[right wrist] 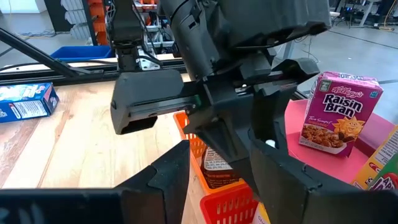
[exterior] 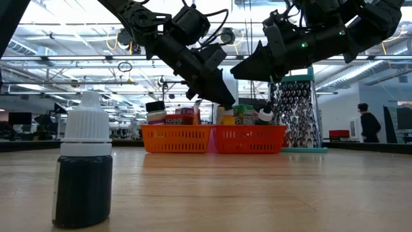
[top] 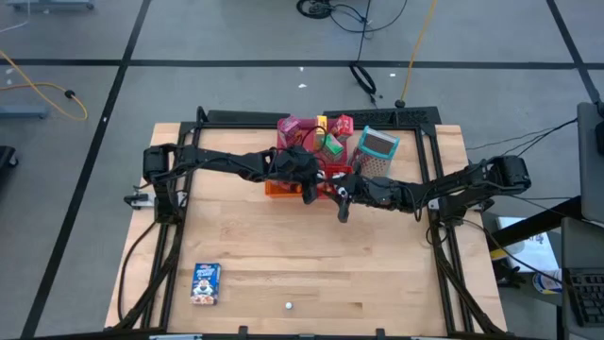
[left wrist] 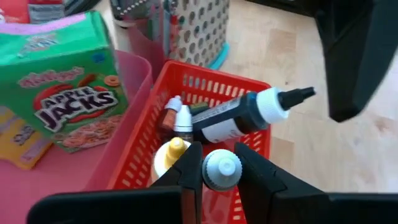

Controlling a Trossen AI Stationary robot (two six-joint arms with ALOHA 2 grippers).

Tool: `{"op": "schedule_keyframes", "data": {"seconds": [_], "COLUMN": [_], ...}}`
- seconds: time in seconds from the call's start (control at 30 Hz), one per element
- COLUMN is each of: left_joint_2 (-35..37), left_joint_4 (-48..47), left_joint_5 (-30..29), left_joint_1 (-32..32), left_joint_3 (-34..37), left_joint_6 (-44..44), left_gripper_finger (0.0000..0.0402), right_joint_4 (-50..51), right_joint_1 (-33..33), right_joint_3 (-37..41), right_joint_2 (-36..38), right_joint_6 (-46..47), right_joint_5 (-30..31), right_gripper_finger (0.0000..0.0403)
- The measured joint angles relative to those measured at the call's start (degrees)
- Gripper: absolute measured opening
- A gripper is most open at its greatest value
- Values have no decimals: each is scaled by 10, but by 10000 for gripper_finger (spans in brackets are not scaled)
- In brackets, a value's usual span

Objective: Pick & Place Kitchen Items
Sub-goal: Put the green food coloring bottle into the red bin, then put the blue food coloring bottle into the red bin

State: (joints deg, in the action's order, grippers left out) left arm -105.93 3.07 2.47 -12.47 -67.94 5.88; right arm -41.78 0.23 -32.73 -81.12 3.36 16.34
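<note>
My left gripper (top: 309, 188) hangs over the red bin (left wrist: 249, 87) and is shut on a small white-capped bottle (left wrist: 222, 169). Several little bottles lie in that bin, among them a dark one with a white cap and black nozzle (left wrist: 249, 113). The orange bin (exterior: 176, 138) stands against the red bin (exterior: 250, 138). A green Apple Jacks box (left wrist: 65, 93) and a Raisin Bran box (right wrist: 339, 112) stand on the pink tray (left wrist: 134, 68). My right gripper (right wrist: 217, 180) is open, close beside the left one (top: 344, 206), holding nothing. My left gripper pinches the small bottle between its two fingers, just below the white cap (left wrist: 222, 180). The fingers slant down from above. The bottle is not yet clear of the red bin, cap toward the wrist camera; its body is hidden by the fingers.
A metal grater (top: 377, 151) stands to the right of the bins. A blue box (top: 206, 282) lies near the table's near edge. A dark bottle with a white cap (exterior: 84, 167) stands close to the low camera. A person (exterior: 369, 125) stands in the room behind.
</note>
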Motion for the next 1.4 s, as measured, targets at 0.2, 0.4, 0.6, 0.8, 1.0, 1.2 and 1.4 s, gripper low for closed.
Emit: {"op": "schedule_keyframes", "data": {"seconds": [0.2, 0.4, 0.6, 0.8, 1.0, 1.2, 1.4], "left_joint_2": [0, 0, 0, 7, 43, 105, 130], "left_joint_4": [-3, 0, 0, -11, -51, -147, -219], "left_joint_5": [-15, -16, -16, 7, 26, 26, 26], "left_joint_1": [3, 3, 3, 8, 30, 78, 152], "left_joint_3": [0, 0, 0, 1, 1, 0, 1], "left_joint_6": [-13, -9, -11, -12, -31, -36, -36], "left_gripper_finger": [93, 154, 185, 195, 189, 184, 184], "right_joint_4": [0, 0, 0, 1, 2, 4, 2], "right_joint_1": [0, 0, 0, 0, 0, 0, 0], "right_joint_3": [0, 0, 0, 0, 0, 0, 0], "right_joint_2": [0, 0, 0, 0, 0, 0, 0], "right_joint_6": [0, 0, 0, 0, 0, 0, 0], "right_joint_5": [0, 0, 0, 0, 0, 0, 0], "right_gripper_finger": [160, 160, 160, 160, 160, 160, 160]}}
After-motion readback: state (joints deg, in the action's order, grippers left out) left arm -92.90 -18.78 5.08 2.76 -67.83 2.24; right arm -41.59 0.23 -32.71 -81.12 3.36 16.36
